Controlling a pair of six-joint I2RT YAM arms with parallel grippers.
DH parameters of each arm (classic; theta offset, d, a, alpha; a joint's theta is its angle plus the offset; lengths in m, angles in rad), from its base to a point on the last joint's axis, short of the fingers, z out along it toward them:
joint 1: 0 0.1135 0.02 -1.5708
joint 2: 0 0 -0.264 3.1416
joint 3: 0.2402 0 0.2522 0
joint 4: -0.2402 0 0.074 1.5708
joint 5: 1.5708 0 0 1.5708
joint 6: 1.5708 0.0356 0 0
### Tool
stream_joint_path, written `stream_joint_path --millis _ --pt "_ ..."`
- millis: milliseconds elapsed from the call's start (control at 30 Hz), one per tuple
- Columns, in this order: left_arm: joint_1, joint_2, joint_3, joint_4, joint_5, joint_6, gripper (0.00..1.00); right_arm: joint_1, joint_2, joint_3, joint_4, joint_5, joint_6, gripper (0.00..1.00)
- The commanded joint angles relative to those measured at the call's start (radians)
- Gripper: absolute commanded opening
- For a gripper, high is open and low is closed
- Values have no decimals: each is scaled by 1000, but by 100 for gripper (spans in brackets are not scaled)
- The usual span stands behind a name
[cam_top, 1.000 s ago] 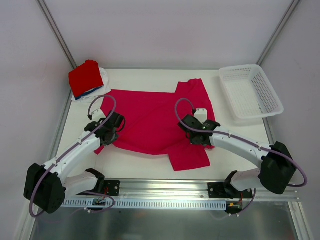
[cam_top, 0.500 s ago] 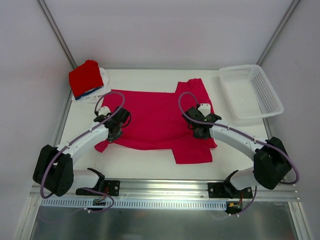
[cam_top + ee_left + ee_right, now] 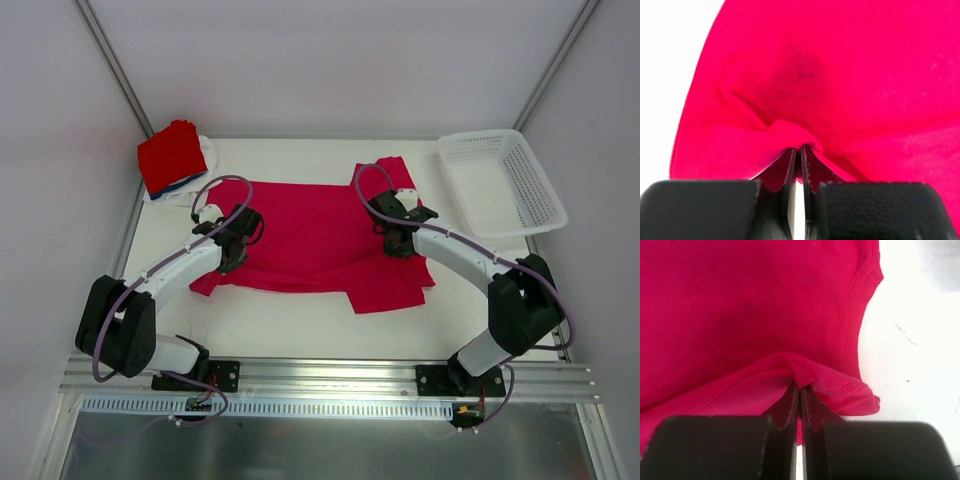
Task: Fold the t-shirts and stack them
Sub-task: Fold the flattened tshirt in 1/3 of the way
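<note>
A crimson-pink t-shirt [image 3: 310, 235] lies spread on the white table, its near edge lifted and carried over itself. My left gripper [image 3: 232, 240] is shut on a pinch of its cloth [image 3: 790, 135] at the shirt's left side. My right gripper [image 3: 398, 237] is shut on a fold of its shoulder [image 3: 805, 370] at the right side. A stack of folded t-shirts sits at the back left: bright red [image 3: 170, 155] on top, blue [image 3: 180, 185] and white [image 3: 207, 152] under it.
A white plastic mesh basket [image 3: 500, 182] stands at the back right of the table [image 3: 280, 325]. Metal frame posts run along both sides. The arm bases sit at the near rail.
Both grippers have moved away from me toward the back, dragging the shirt's near edge over the rest of the cloth. The shirt's visible area has shrunk.
</note>
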Motion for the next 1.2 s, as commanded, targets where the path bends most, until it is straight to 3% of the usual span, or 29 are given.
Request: stream_joint_path --millis 0,400,500,567,600,633,700,767,1167 --pt "27 12 16 27 -33 18 0 -22 26 50 11 -8 -37 1" --pt "95 54 8 75 4 39 0 -142 60 67 42 -43 -75 0" --pt "99 78 8 92 19 51 6 -149 72 71 47 -51 -82 1" --pt "101 92 7 107 24 58 18 -153 86 70 50 -52 -82 1" --pt "103 97 5 112 29 67 30 -156 91 68 53 -52 -82 0" --pt "103 100 2 118 29 68 54 -157 95 65 54 -54 -80 1" --pt "103 107 -3 133 30 78 81 -160 108 62 57 -57 -79 1" --pt "103 114 -7 142 32 85 98 -163 117 64 62 -55 -79 0" --pt "104 141 -15 175 4 102 99 -197 143 77 65 -42 -94 1"
